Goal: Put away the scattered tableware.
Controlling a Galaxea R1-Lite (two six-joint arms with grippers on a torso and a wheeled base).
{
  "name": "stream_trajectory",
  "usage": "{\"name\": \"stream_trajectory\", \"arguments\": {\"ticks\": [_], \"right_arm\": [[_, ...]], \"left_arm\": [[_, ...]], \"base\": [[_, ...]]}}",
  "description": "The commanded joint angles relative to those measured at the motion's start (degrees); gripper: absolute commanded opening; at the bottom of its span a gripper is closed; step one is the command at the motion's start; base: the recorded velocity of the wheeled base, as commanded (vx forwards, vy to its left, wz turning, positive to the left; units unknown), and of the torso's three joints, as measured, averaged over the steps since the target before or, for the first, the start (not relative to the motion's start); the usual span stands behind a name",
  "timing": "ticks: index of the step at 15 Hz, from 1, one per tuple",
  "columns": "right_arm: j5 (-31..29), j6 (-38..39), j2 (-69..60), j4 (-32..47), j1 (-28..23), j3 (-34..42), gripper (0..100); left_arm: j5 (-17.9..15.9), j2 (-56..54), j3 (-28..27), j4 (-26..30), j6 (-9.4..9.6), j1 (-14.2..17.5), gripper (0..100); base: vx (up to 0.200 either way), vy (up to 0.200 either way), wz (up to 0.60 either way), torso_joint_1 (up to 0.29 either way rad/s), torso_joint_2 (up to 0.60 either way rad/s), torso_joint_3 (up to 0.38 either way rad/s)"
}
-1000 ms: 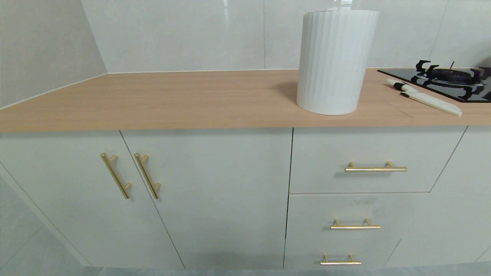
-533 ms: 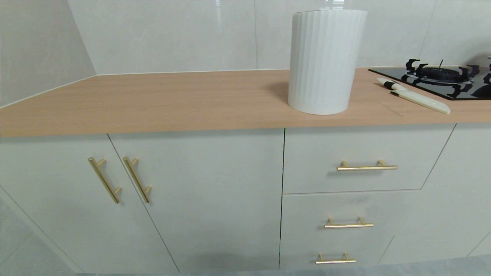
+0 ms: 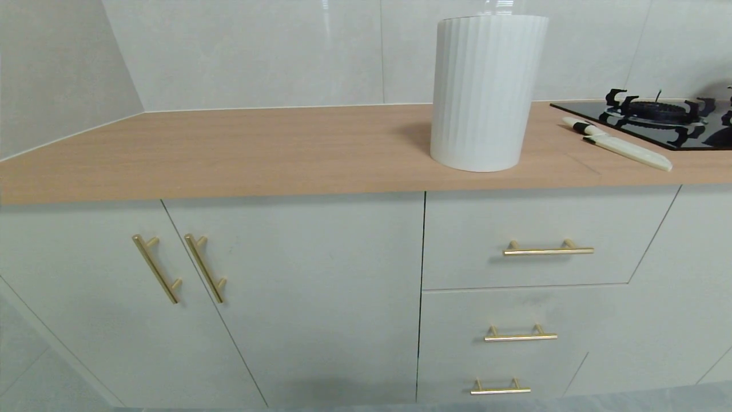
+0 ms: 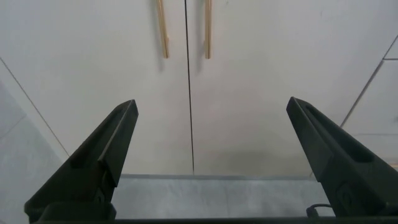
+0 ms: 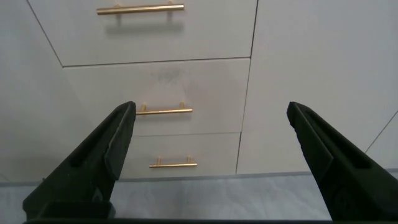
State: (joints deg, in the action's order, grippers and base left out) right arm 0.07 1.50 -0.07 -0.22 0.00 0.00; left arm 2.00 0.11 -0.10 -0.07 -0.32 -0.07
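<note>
One knife (image 3: 628,151), one ribbed holder (image 3: 486,91) — on counter (image 3: 229,149).

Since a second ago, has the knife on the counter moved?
No. The camera shifted; the knife keeps its place against the hob corner.

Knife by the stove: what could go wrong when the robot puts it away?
The knife lies flat near the front edge of the counter; a poor pinch might nudge it off. The tall white container stands close by, and an arm could bump it. The left gripper and right gripper hang open, low before the cabinet fronts, far below it.
</note>
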Motion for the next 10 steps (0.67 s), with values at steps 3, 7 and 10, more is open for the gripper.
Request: {"name": "stream_trajectory", "arguments": {"ticks": [3, 7, 10], "right_arm": [[0.01, -0.01, 0.07, -0.04, 0.0, 0.0, 100], [0.01, -0.01, 0.07, -0.04, 0.0, 0.0, 100], [0.01, 0.08, 0.07, -0.04, 0.0, 0.0, 100]], "left_arm": [[0.02, -0.02, 0.01, -0.01, -0.03, -0.01, 100], [0.02, -0.02, 0.01, -0.01, -0.03, -0.01, 100], [0.02, -0.02, 0.01, -0.01, -0.03, -0.01, 100]], "base": [[0.0, -0.2, 0.0, 0.001, 0.0, 0.007], [0.0, -0.15, 0.0, 0.002, 0.0, 0.003], [0.0, 0.0, 0.0, 0.0, 0.0, 0.0]]}}
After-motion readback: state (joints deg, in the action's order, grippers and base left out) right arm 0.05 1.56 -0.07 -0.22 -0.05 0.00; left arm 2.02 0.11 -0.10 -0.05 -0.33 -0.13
